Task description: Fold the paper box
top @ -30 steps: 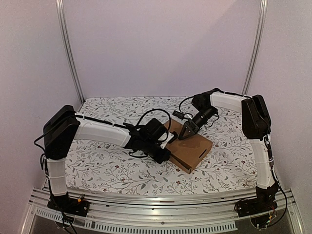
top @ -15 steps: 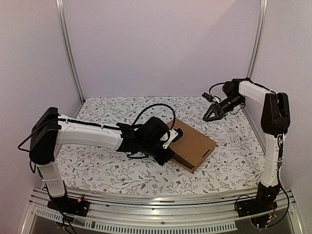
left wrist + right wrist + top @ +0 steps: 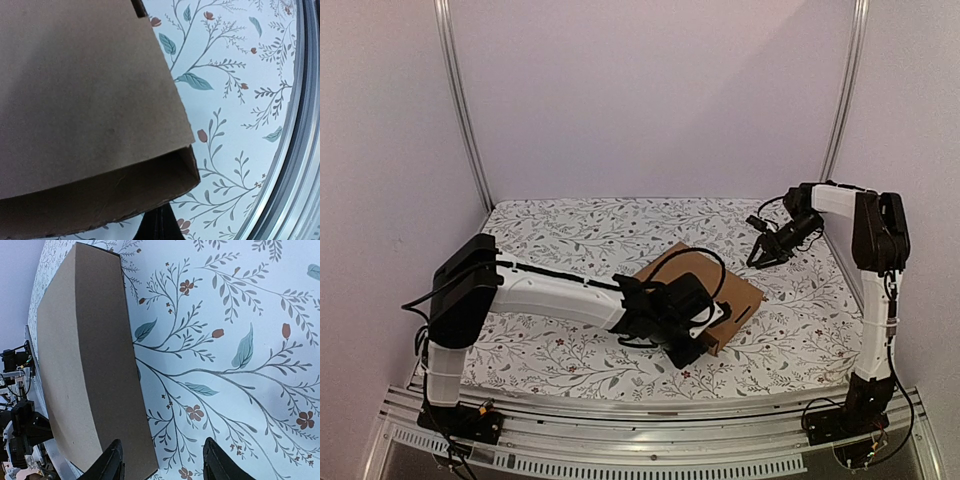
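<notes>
Retreating right claw (image 3: 765,255) sits off the paper box (image 3: 685,275), upper right, jaws apart and empty; left claw (image 3: 698,338), pinched closed, moved to box's lower-right corner. Fold looks nearly done.

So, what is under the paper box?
The paper box lies flat on the flowered table cover, which shows around it. The part directly beneath is covered, so anything there cannot be seen.

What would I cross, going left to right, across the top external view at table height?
Left arm's elbow → paper box → right gripper, jaws open → right arm's upright link.
</notes>
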